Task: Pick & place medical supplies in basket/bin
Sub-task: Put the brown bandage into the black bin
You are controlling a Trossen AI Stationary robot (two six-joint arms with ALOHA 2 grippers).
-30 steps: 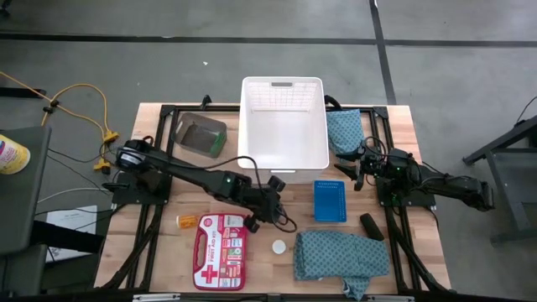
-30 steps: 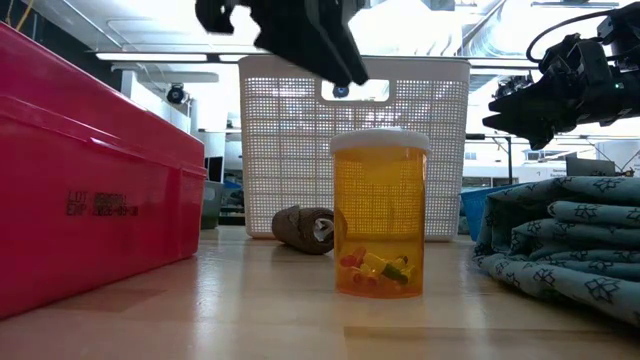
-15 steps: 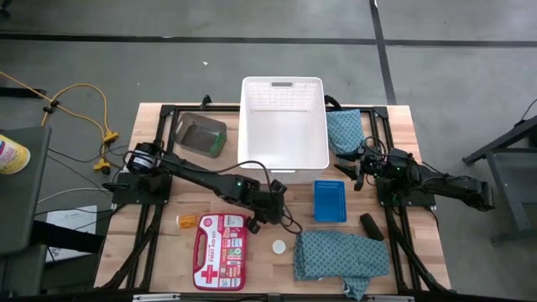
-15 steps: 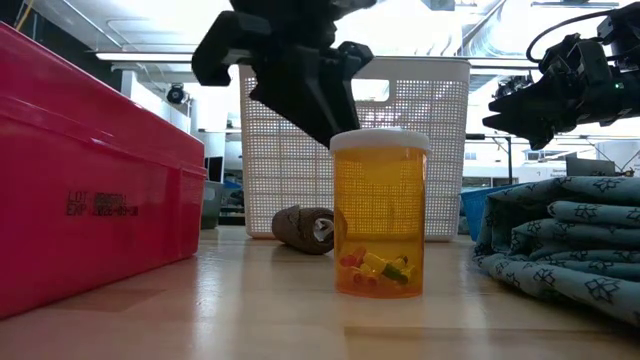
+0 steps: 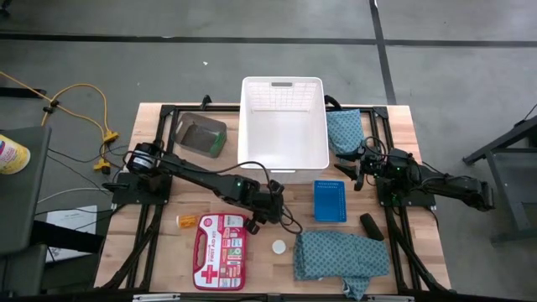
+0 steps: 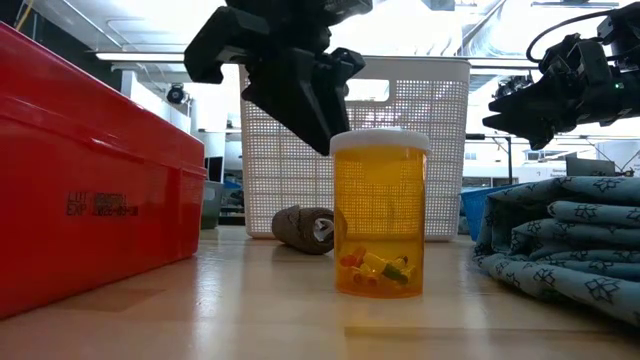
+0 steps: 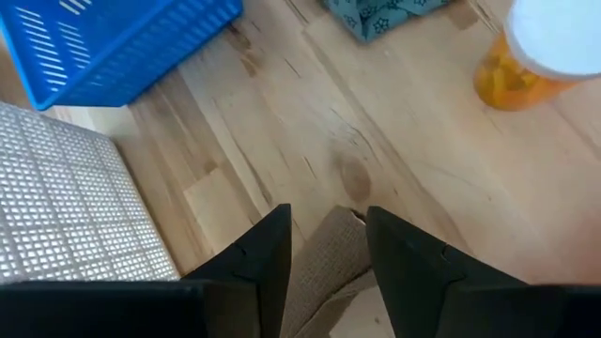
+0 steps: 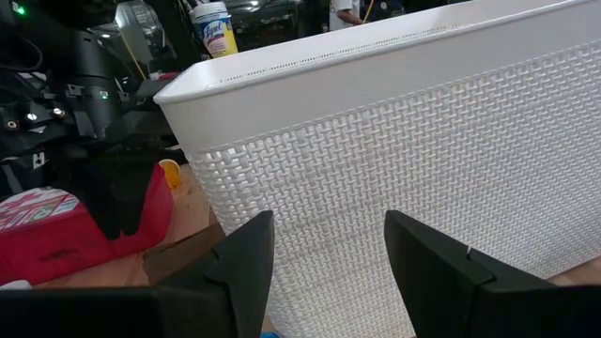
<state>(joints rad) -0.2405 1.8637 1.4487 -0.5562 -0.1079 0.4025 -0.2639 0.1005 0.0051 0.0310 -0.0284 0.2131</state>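
My left gripper (image 5: 262, 211) (image 6: 318, 140) hovers open above the brown roll (image 7: 329, 258) (image 6: 303, 228), which lies on the table in front of the white basket (image 5: 284, 159). In the left wrist view the roll shows between the two fingers. The orange bottle (image 6: 380, 215) (image 7: 535, 52) with its white cap (image 5: 278, 247) stands upright just nearer. My right gripper (image 5: 357, 168) (image 8: 329, 221) is open and idle beside the far teal cloth (image 5: 344, 130). The near teal cloth (image 5: 340, 254) and a black roll (image 5: 371, 225) lie on the table. The grey bin (image 5: 200, 136) sits at the far left.
A red first-aid case (image 5: 221, 241) lies left of the bottle, close to my left gripper. A small orange item (image 5: 186, 221) lies beside it. The flat blue tray (image 5: 330, 200) lies right of the gripper. Bare wood shows between the case, the tray and the near cloth.
My left gripper has come down toward the brown roll and shifted a little toward the table's left and near edge. Nothing on the table has moved.
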